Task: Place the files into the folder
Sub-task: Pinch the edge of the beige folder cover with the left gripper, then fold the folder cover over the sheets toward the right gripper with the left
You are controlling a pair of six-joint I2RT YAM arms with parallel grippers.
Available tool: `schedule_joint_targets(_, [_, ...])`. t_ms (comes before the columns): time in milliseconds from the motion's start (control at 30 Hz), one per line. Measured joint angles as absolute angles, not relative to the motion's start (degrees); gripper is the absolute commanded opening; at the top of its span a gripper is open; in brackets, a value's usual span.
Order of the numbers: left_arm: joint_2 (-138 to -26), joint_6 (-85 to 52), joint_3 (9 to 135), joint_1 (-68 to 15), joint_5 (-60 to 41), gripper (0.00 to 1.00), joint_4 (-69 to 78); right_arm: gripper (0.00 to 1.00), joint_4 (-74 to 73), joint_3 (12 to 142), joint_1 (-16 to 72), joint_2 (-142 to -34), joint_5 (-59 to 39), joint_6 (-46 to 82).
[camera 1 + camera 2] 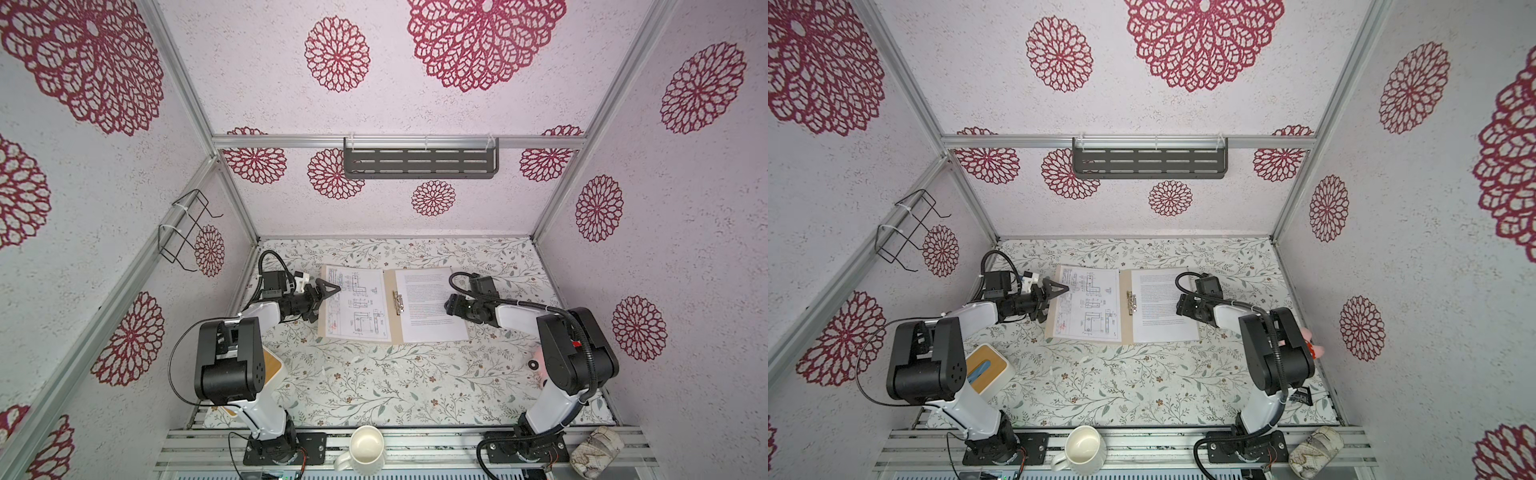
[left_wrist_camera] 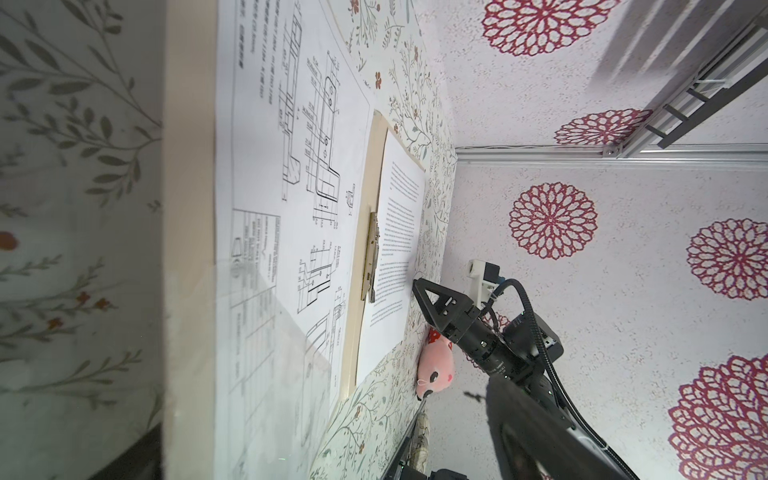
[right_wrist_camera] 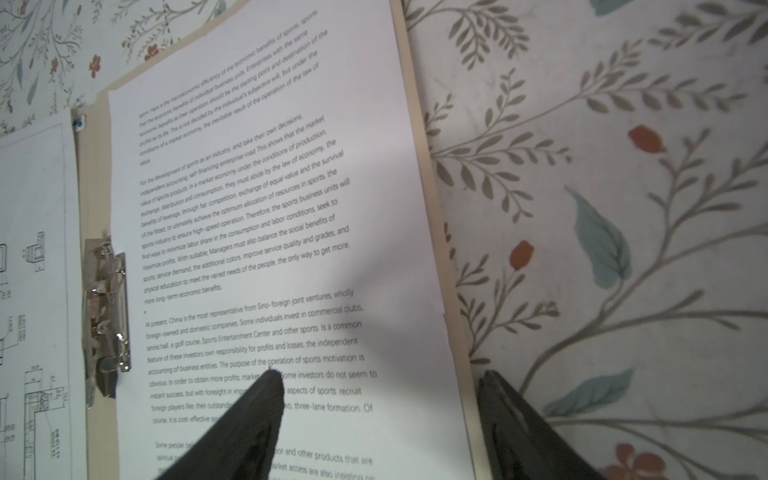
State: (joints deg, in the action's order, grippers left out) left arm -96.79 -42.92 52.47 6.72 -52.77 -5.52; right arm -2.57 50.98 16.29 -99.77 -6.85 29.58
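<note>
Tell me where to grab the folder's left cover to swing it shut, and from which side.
Take the folder by its outer long edge, on the bare beige margin beside the drawing sheet, opposite the metal clip. Come in low from the side of the left gripper, jaws astride the edge: the cover lies flat, so only that free edge likely offers a bite.

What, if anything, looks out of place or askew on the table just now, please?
The technical drawing lies slightly askew on the open folder's left flap: more tan shows at its near-left corner than farther back. A pink plush toy also sits near the table's right edge, unrelated to filing.
</note>
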Motion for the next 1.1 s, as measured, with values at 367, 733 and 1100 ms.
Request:
schedule_joint_targets(367, [-93.3,-44.1,56.1,2.7,-49.3,0.98,-5.8,0.77,-2.6,51.0,16.8,-99.8,-6.8,29.6])
schedule_joint_targets(733, [-87.5,-44.8,62.3,-4.7,-42.2,0.98,-9.1,0.76,-2.5,51.1,17.3,-99.8,-6.8,29.6])
schedule_joint_targets(1100, [-87.1,-44.2,66.5,-14.5,-35.4,0.98,-12.9,0.77,-2.7,51.3,17.3,-100.0,-7.0,30.1])
